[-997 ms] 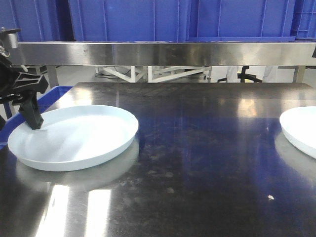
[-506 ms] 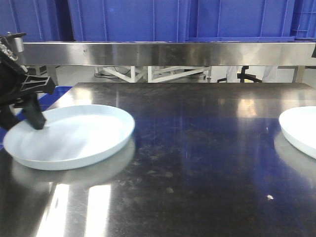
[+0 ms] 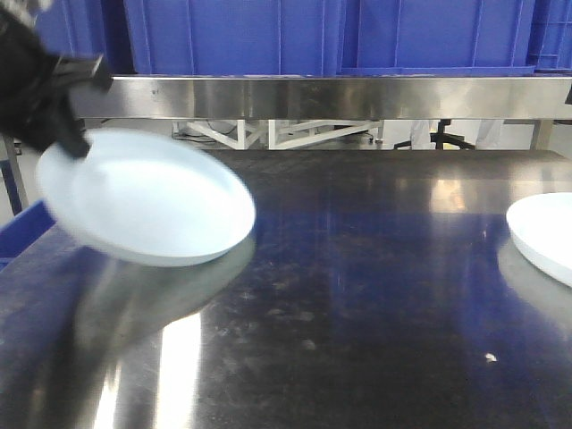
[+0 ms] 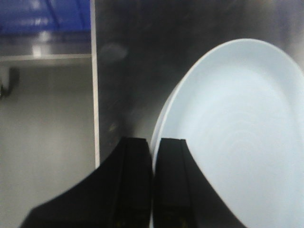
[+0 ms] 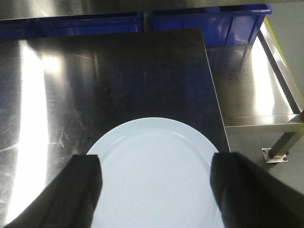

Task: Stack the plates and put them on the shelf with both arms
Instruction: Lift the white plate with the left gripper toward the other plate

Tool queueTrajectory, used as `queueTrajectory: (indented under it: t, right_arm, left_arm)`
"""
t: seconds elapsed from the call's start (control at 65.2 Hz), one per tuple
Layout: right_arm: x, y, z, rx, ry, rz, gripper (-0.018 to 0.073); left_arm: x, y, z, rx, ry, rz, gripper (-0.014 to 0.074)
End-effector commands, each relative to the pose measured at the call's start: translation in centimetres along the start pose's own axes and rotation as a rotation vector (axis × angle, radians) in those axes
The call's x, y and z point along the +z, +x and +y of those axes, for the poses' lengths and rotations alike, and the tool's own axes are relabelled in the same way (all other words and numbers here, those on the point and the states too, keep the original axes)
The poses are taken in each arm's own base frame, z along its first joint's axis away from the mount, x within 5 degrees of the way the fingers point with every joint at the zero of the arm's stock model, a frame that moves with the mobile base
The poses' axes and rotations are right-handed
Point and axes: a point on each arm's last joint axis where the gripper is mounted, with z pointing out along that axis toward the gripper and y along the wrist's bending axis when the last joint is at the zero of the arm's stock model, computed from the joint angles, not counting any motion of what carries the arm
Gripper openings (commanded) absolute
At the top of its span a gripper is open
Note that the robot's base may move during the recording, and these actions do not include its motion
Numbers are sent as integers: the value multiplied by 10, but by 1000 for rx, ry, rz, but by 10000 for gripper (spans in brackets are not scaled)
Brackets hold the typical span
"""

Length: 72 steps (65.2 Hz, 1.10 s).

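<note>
The dark reflective stainless-steel table [image 3: 357, 295] fills the near scene. Large blue plastic crates [image 3: 313, 36] stand along the far side, above a horizontal stainless-steel shelf rail [image 3: 313, 96]. The left pale blue glossy round plate [image 3: 156, 201] is at the table's left. It is tilted, with its far-left rim raised off the surface, and appears blurred. The right pale blue glossy round plate [image 3: 545, 232] lies flat at the table's right edge, well apart from the first. The black left gripper [image 4: 153, 142] is clenched on the raised rim of the left plate, one finger on each side. The black right gripper [image 5: 156, 164] is released, with its fingers [image 5: 85, 190] spread wide over the right plate.
</note>
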Motion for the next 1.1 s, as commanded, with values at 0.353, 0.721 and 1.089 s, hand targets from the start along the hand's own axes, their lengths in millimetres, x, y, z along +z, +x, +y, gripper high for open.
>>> queueTrajectory:
  t: [0.353, 0.721, 1.089]
  right_arm:
    - [-6, -19, 2, -13, -11, -121, 581]
    - [-6, -19, 2, -13, -11, -122, 581]
    - [-6, -19, 2, -13, -11, -125, 581]
  left_arm:
    - [-34, -49, -87, 122, 195, -250, 97]
    - [13, -39, -164, 231, 310, -171, 97]
    - [49, -26, -173, 251, 297, -97, 97]
